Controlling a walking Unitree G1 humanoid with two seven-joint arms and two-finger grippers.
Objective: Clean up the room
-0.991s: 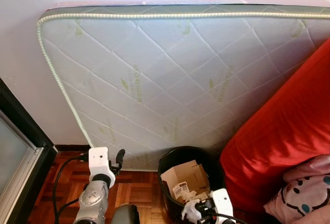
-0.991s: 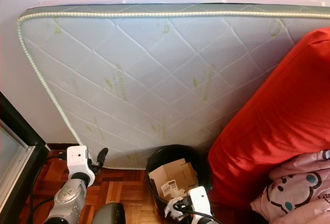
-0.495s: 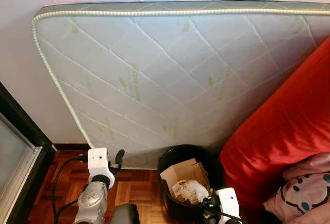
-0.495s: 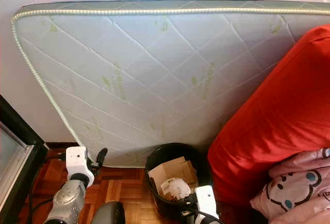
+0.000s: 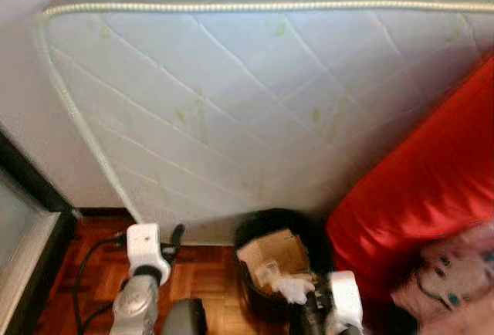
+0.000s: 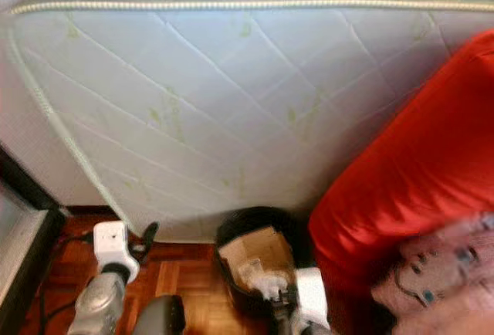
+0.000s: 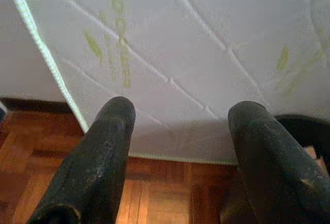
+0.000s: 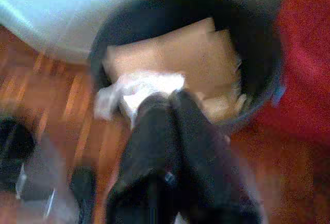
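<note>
Right wrist view looks down the right gripper (image 8: 167,102), whose 2 black fingers are pressed together with a crumpled white paper wad (image 8: 136,90) at their tips; the blur hides whether the wad is actually pinched, so I cannot tell if they are clamped on it. The wad lies at the near rim of the black trash bin (image 8: 258,87), against a brown cardboard box (image 8: 191,53) inside it. 1.0 s ago the wad sat at the gripper just outside the bin's front edge; 0.5 s ago it lay inside on the cardboard; now it shows at the front lip again, touching the fingertips.

From the head cameras, the bin (image 5: 255,231) stands on the parquet floor (image 5: 204,273) at the foot of a white quilted mattress (image 5: 255,103) leaning against the wall, just beside a red cushion (image 5: 421,188) on the robot's right. A pink patterned fabric (image 5: 448,281) lies below the cushion. The whole picture is blurrier than before and has shifted slightly upward, so the camera has moved; the mattress, bin and cushion keep their places relative to each other.

The left gripper (image 7: 178,115) is held over the floor facing the mattress's lower edge, its 2 fingers (image 7: 105,157) well apart and holding nothing, as in the earlier frames.
</note>
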